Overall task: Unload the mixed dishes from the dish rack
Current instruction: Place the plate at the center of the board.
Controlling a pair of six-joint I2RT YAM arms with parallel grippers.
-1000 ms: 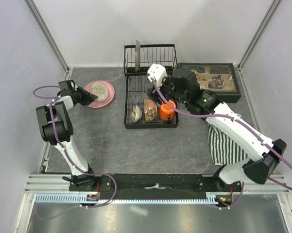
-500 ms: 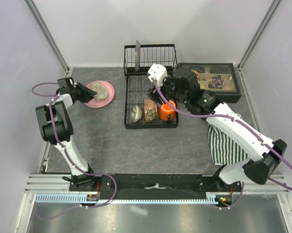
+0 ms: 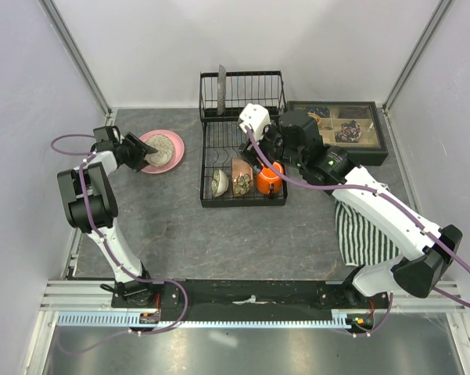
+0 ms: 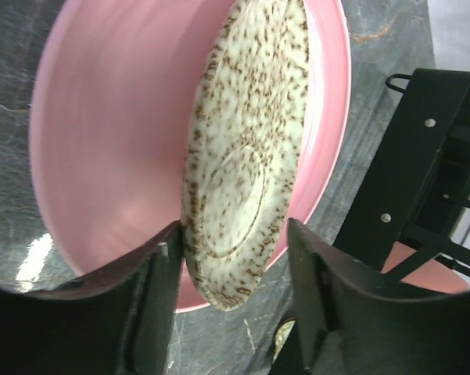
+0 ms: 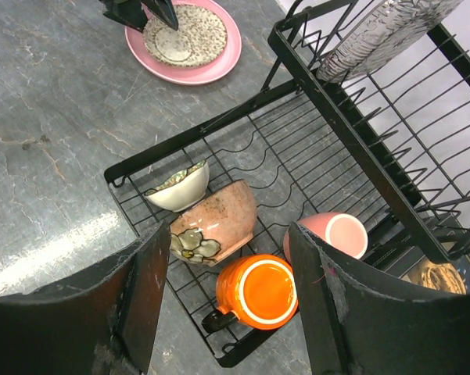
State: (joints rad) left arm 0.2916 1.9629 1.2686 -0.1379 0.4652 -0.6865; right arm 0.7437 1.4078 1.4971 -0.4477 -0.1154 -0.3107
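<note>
Left arm (image 3: 113, 246): from above I see white link shells between black joint housings.
Right arm (image 3: 383, 207): same white shells and black joints, with a white boxy block (image 3: 252, 119) at the wrist.
Cables (image 3: 62, 141): purple, looped along each arm.
Left gripper (image 4: 233, 228): my wrist view shows two broad matte-black fingers.
Right gripper (image 5: 228, 234): matching black fingers.

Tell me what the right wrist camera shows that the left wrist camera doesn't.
Only the right wrist view looks down into the dish rack's lower basket, at the small pale bowl, brown bowl, orange mug and pink mug, framed by the open right gripper. Only the left wrist view shows the open left gripper close up, a finger on each side of the cream speckled plate's near edge. Both show that plate lying on the pink plate, the grey table, and some black rack frame.
</note>
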